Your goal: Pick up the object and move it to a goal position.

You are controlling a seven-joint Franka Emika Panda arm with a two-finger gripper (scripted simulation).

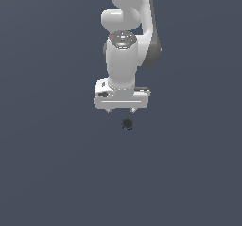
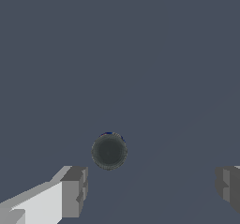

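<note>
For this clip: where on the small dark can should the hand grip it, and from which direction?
Grip the can across its middle, coming straight down from above. It is round, so any opposite sides serve, and it looks far narrower than the open hand. In the wrist view it sits ahead of the fingers, so the hand should probably first centre over it.

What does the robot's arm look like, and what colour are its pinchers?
The arm is smooth, rounded and white, with grey at its joints and a dark round cap bearing small red marks. The gripper has a blocky white body; its fingers are square and grey.
</note>
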